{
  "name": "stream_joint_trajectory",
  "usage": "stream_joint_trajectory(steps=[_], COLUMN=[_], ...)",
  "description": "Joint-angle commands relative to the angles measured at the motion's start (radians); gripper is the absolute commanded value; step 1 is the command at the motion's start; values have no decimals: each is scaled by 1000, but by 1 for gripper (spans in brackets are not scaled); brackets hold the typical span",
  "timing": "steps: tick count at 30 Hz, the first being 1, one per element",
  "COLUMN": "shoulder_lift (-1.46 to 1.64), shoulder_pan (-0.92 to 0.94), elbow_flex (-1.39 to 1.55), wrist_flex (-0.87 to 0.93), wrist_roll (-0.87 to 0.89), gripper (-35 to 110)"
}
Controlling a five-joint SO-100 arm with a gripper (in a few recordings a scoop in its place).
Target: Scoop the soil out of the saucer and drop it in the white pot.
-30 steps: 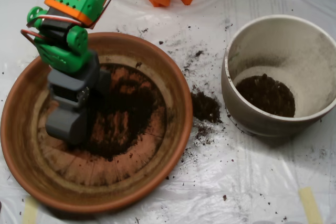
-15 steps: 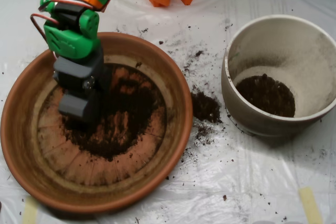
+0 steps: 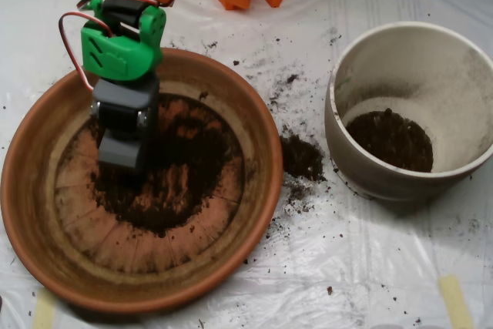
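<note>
Scoop down in the dirt, working the dish

The soil (image 3: 166, 182) lies thin across the middle of the saucer (image 3: 46, 213), so the grey scoop (image 3: 122, 161) sits low in its left part to gather it. The white pot (image 3: 347, 144) waits well to the right with some soil already inside; a spilled clump (image 3: 302, 158) lies between them
</note>
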Motion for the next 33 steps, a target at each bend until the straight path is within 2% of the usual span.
stream_joint_trajectory(steps=[1,6,10,20,33], shoulder_lift=[75,267,457,726,686], shoulder_pan=[-20,-48,-97,-302,-614], elbow_flex=[-14,115,190,75,-232], wrist_flex=[-48,-173,-169,112,354], wrist_roll=[17,38,83,132,178], gripper=[-1,-1,-1,-1,-1])
